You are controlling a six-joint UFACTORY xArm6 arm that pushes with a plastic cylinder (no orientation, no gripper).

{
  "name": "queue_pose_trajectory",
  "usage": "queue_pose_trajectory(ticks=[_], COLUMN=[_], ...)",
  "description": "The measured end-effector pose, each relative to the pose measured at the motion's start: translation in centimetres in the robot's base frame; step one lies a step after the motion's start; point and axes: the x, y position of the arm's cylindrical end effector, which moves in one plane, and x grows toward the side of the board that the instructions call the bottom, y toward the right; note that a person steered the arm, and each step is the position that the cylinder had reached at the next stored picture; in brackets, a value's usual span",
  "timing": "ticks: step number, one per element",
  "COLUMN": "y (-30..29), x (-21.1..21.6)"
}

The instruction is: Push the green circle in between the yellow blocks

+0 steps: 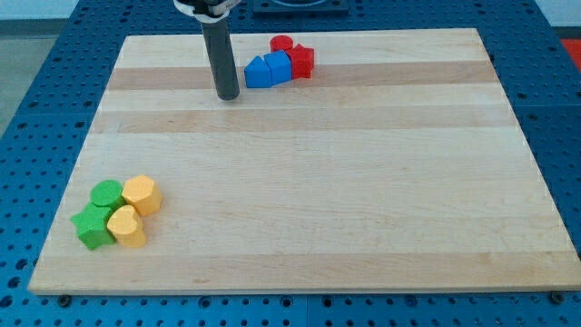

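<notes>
In the camera view, my tip (227,95) rested on the wooden worktop (309,173) near the view's top, just left of a blue block (260,72). This tool was a plain rod, holding nothing. Beside it sat another blue block (279,64), a red block (302,60) and a red circle (281,43). Far off at the view's bottom left, the green circle (107,193) touched a yellow block (142,194), with a green star-like block (91,227) and a second yellow block (126,226) just below.
</notes>
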Motion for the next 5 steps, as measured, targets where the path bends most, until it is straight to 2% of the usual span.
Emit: queue_pose_trajectory(ticks=[2,3,4,5], y=[-8.7,-11.9,-14.1,-14.4], x=[4.3,8.3,14.4,18.8])
